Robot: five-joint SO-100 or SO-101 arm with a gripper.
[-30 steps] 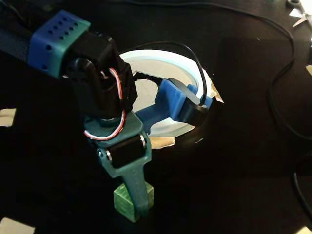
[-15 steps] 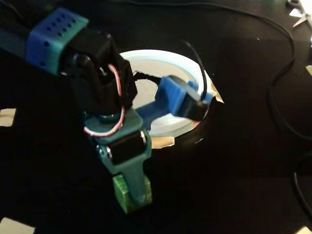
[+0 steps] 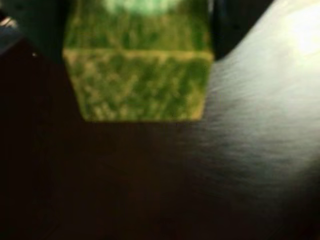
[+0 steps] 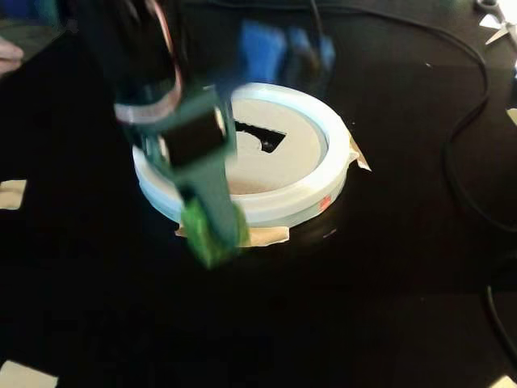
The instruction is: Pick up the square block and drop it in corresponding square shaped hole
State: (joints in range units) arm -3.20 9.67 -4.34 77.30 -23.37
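A green square block (image 3: 137,75) fills the top of the wrist view, held between my dark jaws, one on each side. In the fixed view my gripper (image 4: 212,234) is shut on the green block (image 4: 202,230) and holds it in the air in front of the round white shape-sorter lid (image 4: 275,198). A dark cut-out hole (image 4: 266,137) shows in the lid's cream top, behind and right of the block. The arm is motion-blurred and hides the lid's left part.
The table (image 4: 363,307) is black. Tape pieces hold the lid's edge (image 4: 266,236). A black cable (image 4: 464,145) runs along the right. Blurred blue parts of my moving gripper show above the lid. Scissors (image 4: 501,24) lie at the top right corner.
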